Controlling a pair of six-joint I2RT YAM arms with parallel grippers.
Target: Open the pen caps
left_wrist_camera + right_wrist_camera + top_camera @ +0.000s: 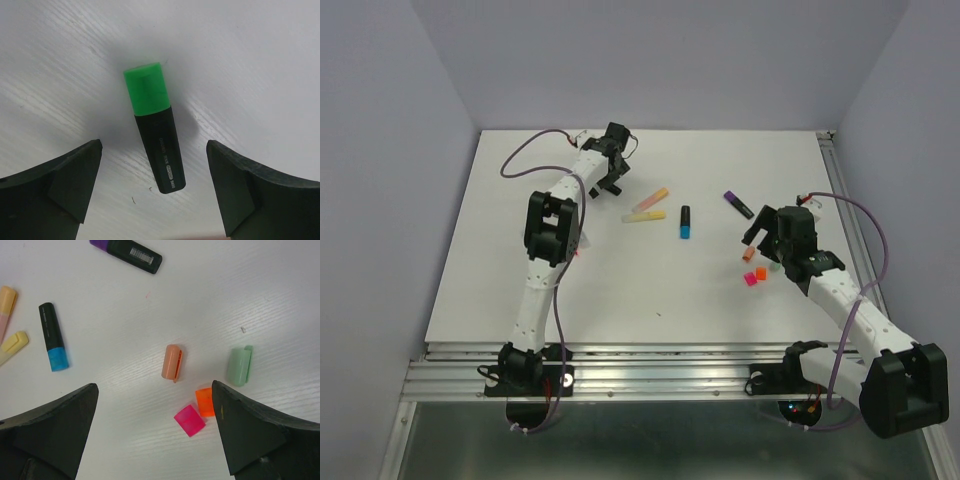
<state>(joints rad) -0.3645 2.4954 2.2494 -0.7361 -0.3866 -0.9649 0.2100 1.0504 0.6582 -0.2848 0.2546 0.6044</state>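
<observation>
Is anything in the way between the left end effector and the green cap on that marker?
Nothing visible is in the way. The left end effector is open over the black marker. The marker lies in the gap between the fingers, and its green cap sits just past the fingertips. Only bare table shows around it.

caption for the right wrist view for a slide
Open right gripper above four loose plastic caps on the white table: peach cap, pale green cap, orange cap, pink cap.
</observation>
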